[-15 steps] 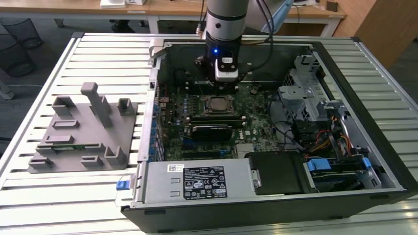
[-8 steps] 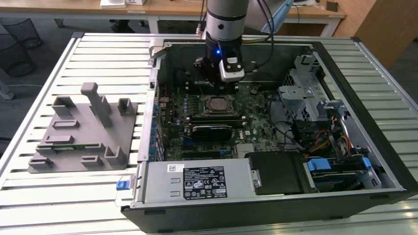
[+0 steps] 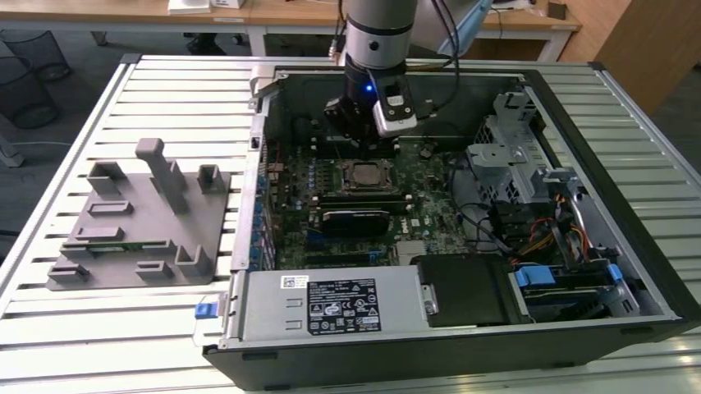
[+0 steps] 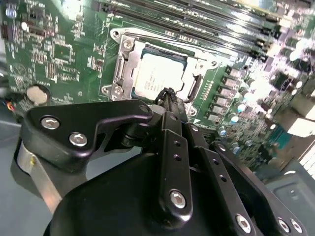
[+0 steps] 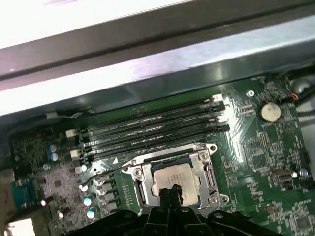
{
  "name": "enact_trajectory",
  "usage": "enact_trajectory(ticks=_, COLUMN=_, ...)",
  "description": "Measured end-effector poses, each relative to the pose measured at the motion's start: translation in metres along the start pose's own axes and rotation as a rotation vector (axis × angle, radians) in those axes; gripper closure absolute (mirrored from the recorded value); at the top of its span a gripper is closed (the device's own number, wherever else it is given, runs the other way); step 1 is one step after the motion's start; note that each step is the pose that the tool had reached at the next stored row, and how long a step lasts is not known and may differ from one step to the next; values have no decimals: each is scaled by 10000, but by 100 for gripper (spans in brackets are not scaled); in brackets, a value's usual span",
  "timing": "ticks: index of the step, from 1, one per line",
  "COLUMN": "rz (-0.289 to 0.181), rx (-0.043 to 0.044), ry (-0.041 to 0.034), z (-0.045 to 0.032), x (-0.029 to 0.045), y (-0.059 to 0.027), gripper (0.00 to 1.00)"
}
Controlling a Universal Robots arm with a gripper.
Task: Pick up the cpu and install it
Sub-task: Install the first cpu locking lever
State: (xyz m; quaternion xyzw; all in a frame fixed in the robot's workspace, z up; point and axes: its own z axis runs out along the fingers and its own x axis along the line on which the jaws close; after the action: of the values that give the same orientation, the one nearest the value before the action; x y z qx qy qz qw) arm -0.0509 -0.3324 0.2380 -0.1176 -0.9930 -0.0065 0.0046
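cpu [image 3: 364, 175] lies in the metal socket frame [image 4: 120, 69] on the green motherboard [image 3: 429, 185], centre of the exterior view (silvery top showing in both wrist views [image 4: 155, 76] [image 5: 173, 178]) | pincer [image 3: 360, 144] [image 4: 167, 94] [image 5: 170, 191] just above it, fingertips drawn together, gripping nothing | open computer case [image 3: 570, 123] on slatted surface [image 3: 164, 82] | grey fixture plate [image 3: 143, 226] at the exterior view's left
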Motion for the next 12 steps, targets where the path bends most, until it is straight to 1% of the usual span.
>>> enact_trajectory(ticks=1, rz=-316, rx=3, ry=3, z=2, x=0, y=0, gripper=89)
enact_trajectory(ticks=7, rz=-1401, rx=10, ry=18, z=8, x=0, y=0, gripper=89)
enact_trajectory(ticks=9, rz=-1622, rx=-8, ry=23, z=8, x=0, y=0, gripper=89)
enact_trajectory(ticks=12, rz=-1696, rx=-9, ry=25, z=-15, x=0, y=0, gripper=89)
